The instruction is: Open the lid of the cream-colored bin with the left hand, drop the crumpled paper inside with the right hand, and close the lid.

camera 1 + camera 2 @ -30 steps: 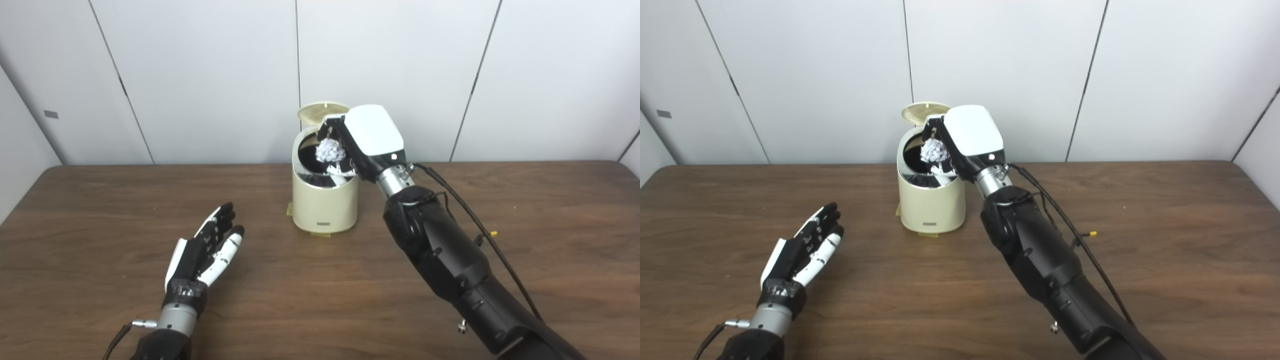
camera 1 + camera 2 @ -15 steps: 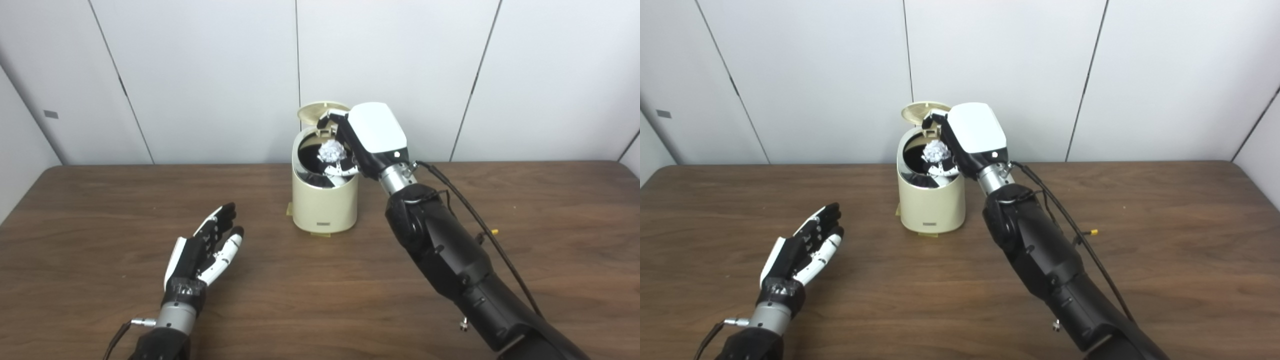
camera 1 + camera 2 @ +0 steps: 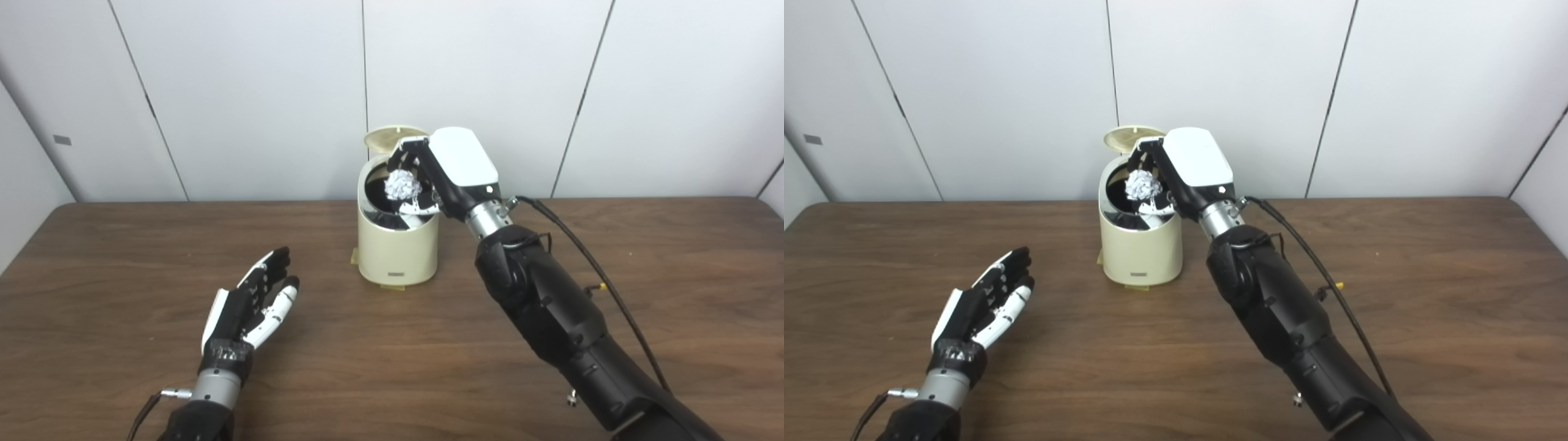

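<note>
1. Writing: the cream-colored bin (image 3: 397, 248) has 1 small dark label low on its front, way too tiny to read.
2. Around: bare brown table (image 3: 392, 367), 1 black cable (image 3: 603, 294) running along the right arm. The bin sits between the left hand and the right arm.
3. Count: 1 bin, 1 lid (image 3: 392, 137) standing up at the back, 1 crumpled paper (image 3: 402, 184).
4. Right hand (image 3: 438, 171) is over the bin's open mouth, fingers curled around the paper, which sits just above the dark inside.
5. Left hand (image 3: 251, 306) rests well apart, down-left of the bin, fingers spread, holding nothing.
</note>
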